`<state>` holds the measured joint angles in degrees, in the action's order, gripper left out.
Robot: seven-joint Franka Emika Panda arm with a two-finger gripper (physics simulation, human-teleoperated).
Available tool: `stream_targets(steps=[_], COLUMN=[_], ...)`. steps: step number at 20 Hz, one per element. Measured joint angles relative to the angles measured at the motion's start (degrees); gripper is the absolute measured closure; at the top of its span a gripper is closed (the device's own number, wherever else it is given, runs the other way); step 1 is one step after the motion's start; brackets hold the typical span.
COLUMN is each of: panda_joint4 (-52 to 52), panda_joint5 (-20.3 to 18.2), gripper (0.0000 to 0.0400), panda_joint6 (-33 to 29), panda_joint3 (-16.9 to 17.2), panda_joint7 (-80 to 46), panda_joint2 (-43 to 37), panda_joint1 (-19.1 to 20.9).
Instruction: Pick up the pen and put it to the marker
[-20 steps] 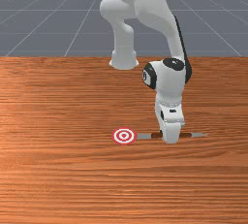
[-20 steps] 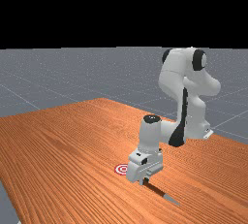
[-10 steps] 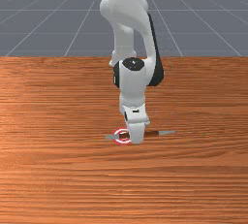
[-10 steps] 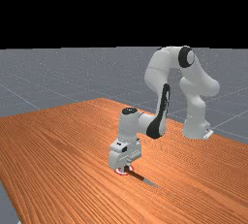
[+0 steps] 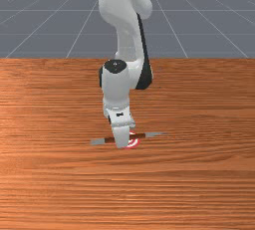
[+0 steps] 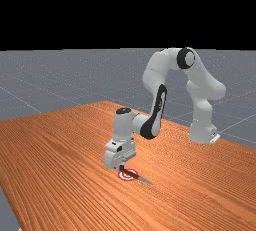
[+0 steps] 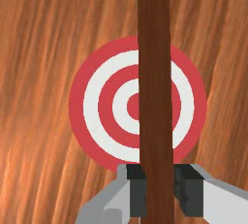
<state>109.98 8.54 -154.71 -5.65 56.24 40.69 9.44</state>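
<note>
Pincer [image 7: 160,189] of white and grey clamps a brown, grey-ended pen [image 7: 155,72] across a red-and-white ringed marker [image 7: 105,106] on an orange-brown wooden tabletop [image 7: 29,72]. Release beside the rings' centre risks an off-target pen; any drop could start a roll.

brown, grey-ended pen [image 5: 137,136] crosses red-white marker [image 5: 132,144]; pincer [image 5: 121,136] hides part of pen.
</note>
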Motion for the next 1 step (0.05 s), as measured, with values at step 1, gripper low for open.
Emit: stream_targets(steps=[1], panda_joint4=[-0.13], panda_joint5=[-0.35], gripper=[0.0198], panda_joint6=[0.04], panda_joint3=[0.42], panda_joint7=[-0.43], panda_joint2=[0.04], panda_joint1=[0.55])
